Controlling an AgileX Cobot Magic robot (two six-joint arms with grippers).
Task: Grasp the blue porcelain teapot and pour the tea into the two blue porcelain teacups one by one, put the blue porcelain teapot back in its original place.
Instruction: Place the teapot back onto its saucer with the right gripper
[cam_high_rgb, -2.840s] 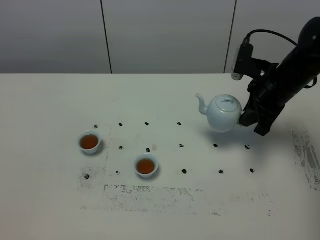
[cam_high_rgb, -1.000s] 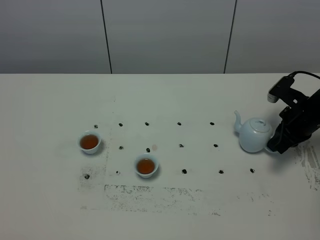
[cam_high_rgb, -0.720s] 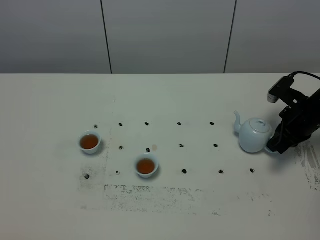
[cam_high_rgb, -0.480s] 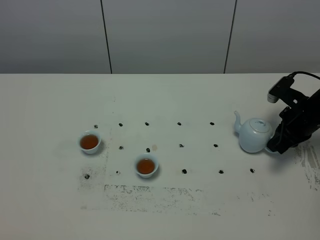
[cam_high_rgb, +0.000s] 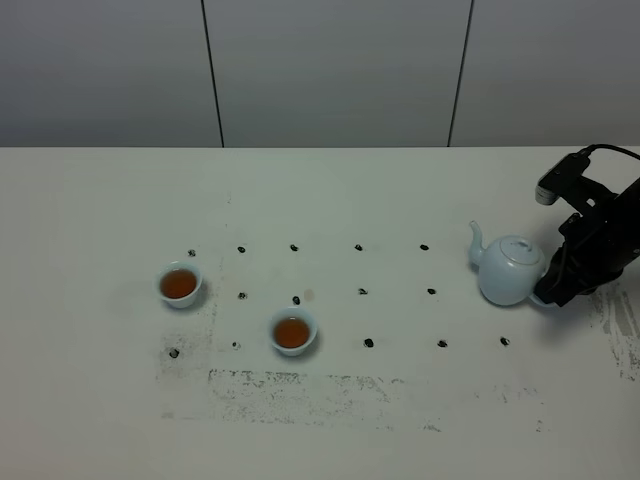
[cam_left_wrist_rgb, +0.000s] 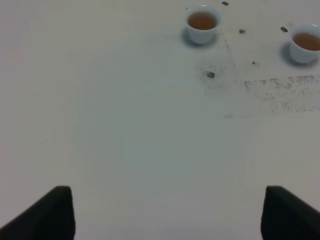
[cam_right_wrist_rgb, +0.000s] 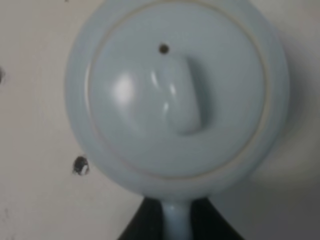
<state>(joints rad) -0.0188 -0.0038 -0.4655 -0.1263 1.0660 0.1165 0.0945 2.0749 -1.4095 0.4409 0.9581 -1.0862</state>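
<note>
Right wrist view: right fingers (cam_right_wrist_rgb: 177, 220) clamped on the handle of the blue porcelain teapot (cam_high_rgb: 510, 270), standing near the table (cam_high_rgb: 400, 420)'s 3 o'clock edge. Both teacups (cam_high_rgb: 180, 284) (cam_high_rgb: 293, 331) sit well apart, one toward 9 o'clock, the other just left of the table's centre. Left fingers (cam_left_wrist_rgb: 165, 212) spread, empty.

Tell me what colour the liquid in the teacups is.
Reddish-brown tea in both teacups, clearest in the exterior high view.

Teapot (cam_right_wrist_rgb: 175, 100) under my right claw (cam_right_wrist_rgb: 175, 225): glazed porcelain, pale blue-white, smooth and glossy, with a soft highlight on the lid. My claw fingers (cam_right_wrist_rgb: 145, 222) on its handle look matt black, probably plastic. Both teacups (cam_high_rgb: 180, 285) (cam_high_rgb: 292, 331) at lower left have the same glossy glaze. Desk (cam_high_rgb: 330, 420): matt off-white, smooth, scuffed with grey smudges and dark spots. Wall panels (cam_high_rgb: 330, 70): matt grey.
</note>
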